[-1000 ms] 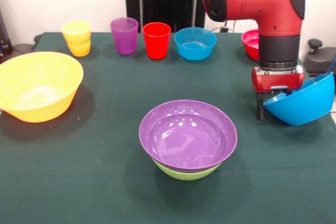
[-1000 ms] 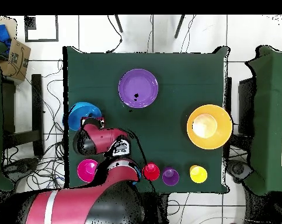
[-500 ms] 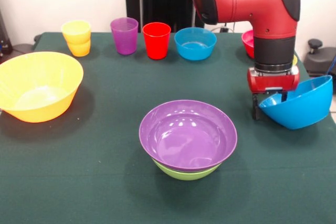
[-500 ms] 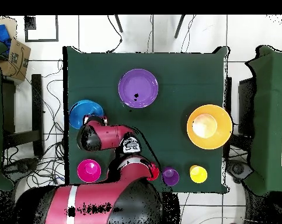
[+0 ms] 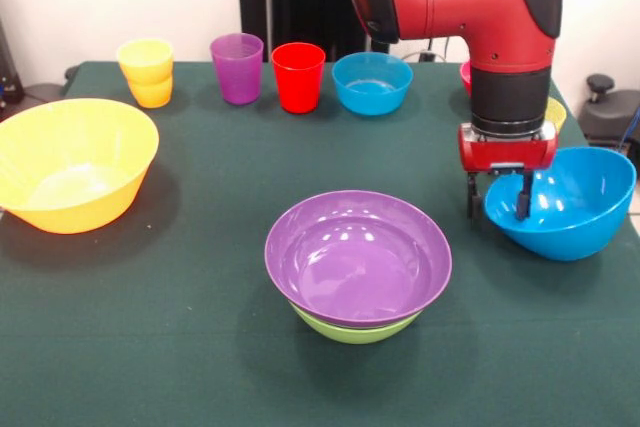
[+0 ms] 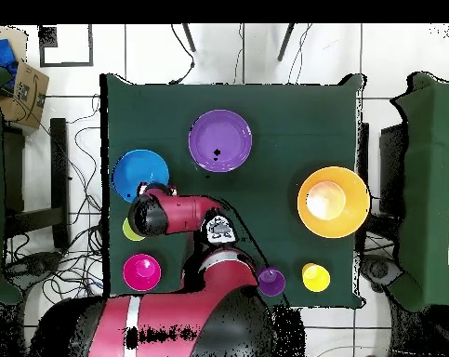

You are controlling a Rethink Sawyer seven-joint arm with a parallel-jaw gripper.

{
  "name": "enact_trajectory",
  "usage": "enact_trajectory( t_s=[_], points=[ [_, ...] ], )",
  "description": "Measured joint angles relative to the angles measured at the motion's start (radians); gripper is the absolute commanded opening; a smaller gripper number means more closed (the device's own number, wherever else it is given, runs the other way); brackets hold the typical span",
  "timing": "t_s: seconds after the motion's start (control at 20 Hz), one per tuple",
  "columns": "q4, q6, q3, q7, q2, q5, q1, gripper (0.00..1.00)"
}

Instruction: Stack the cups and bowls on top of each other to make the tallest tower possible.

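Note:
My gripper [image 5: 496, 213] is open at the left rim of the large blue bowl [image 5: 565, 205], one finger inside and one outside; the bowl sits tilted, its right side raised, at the table's right. From overhead the blue bowl [image 6: 139, 174] shows beside the arm, which hides the gripper. In the middle, a purple bowl [image 5: 357, 257] is nested in a green bowl [image 5: 355, 329]; overhead only the purple bowl [image 6: 219, 139] shows. The wide orange bowl [image 5: 70, 162] stands at the left. Along the back are orange-yellow cups [image 5: 147, 72], a purple cup [image 5: 237, 67], a red cup [image 5: 298, 77] and a small blue bowl [image 5: 371, 82].
A red-pink small bowl [image 6: 141, 271] and a pale yellow cup [image 5: 553, 112] sit behind the arm, mostly hidden in the front view. The blue bowl lies close to the table's right edge. Cables run over the floor around the table.
The arm has moved the blue bowl leftward in the front view, toward the purple bowl. The bowl has turned from steeply tilted to less tilted.

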State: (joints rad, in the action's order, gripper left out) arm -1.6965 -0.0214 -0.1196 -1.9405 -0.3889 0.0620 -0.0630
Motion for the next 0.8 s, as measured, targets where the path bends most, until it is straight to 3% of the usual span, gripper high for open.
enact_trajectory(
  t_s=[0.8],
  points=[
    [0.005, -0.201, -0.002, 0.0, -0.074, 0.001, -0.03, 1.0]
  ],
)
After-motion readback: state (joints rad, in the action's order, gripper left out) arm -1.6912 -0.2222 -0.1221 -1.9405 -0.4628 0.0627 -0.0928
